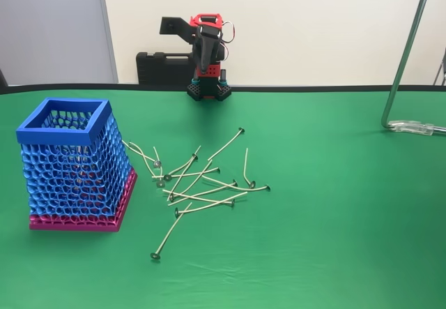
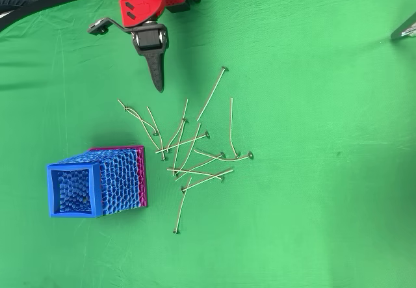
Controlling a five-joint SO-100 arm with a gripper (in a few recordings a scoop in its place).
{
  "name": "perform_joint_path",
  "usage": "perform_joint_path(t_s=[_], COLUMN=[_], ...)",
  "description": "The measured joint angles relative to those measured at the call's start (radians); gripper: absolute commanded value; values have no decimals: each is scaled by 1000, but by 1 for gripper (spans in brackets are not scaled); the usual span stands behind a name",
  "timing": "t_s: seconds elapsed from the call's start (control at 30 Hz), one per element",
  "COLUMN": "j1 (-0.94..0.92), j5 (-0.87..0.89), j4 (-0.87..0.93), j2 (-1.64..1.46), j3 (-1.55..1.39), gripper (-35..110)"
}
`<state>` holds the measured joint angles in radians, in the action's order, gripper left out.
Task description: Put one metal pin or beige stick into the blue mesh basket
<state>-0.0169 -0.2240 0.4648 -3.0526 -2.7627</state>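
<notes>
The blue mesh basket (image 1: 61,136) (image 2: 73,167) stands upright on its magenta base at the left of the green table, its square mouth open. Several thin beige sticks with small metal heads (image 1: 202,183) (image 2: 195,148) lie scattered and crossing each other just right of it. One lies apart, nearer the front (image 1: 167,236) (image 2: 181,209). My red and black arm is folded at the back of the table. Its gripper (image 1: 203,65) (image 2: 158,83) is shut with nothing in it, hanging above bare cloth behind the pile and clear of the sticks.
A black case (image 1: 164,68) sits behind the arm against the wall. A metal stand (image 1: 408,51) (image 2: 406,28) rises from the table's back right corner. Green cloth stretches free to the right of and in front of the sticks.
</notes>
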Motion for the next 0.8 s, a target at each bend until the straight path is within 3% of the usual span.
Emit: perform_joint_path(t_s=[0.8], j1=[3], j5=[58], j4=[69], j2=[-256], j3=[-316], gripper=[0])
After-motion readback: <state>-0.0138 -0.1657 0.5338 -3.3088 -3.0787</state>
